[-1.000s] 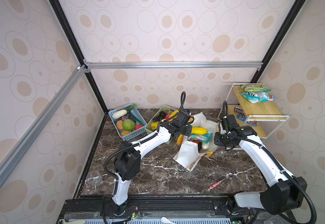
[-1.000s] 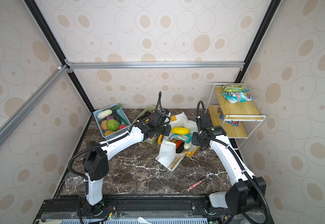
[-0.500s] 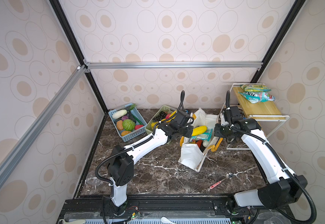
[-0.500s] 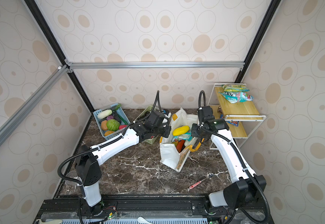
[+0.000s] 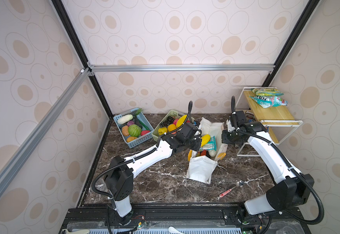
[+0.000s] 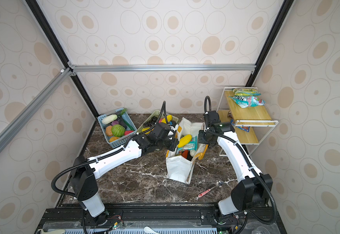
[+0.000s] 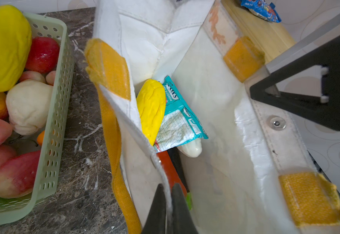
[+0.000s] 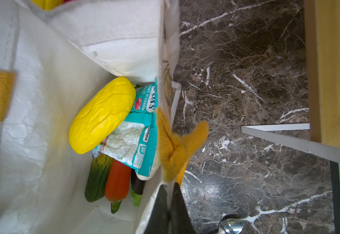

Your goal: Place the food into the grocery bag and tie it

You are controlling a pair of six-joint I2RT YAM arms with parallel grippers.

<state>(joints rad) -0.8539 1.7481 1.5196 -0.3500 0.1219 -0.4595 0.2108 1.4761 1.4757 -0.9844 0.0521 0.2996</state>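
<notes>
The grocery bag (image 5: 200, 172) stands open on the marble table (image 5: 161, 182), and both arms work at its mouth. The left gripper (image 7: 168, 194) is closed tight on the bag's rim, on the side toward the green basket (image 7: 51, 121). A thin edge of white fabric passes between its jaws, and one strap handle (image 7: 114, 145) hangs just outside the bag there. The right gripper (image 8: 169, 192) is clamped on the opposite rim, where the second strap handle (image 8: 175, 145) is bunched directly in front of the jaws.

Inside the bag lie a yellow piece (image 8: 102, 115) and the teal snack packet (image 8: 130, 141). Under them are the carrot (image 8: 117, 180), the eggplant (image 8: 137, 184), the gourd (image 8: 97, 178) and a white piece (image 7: 191, 149). So the filling looks done, or almost. I cannot tell if the produce in the green basket beside the bag should also go in.

The tying is not yet done: the two handles are apart, one at each side of the bag, with no knot. I judge the arms hold the two sides to bring them together.
</notes>
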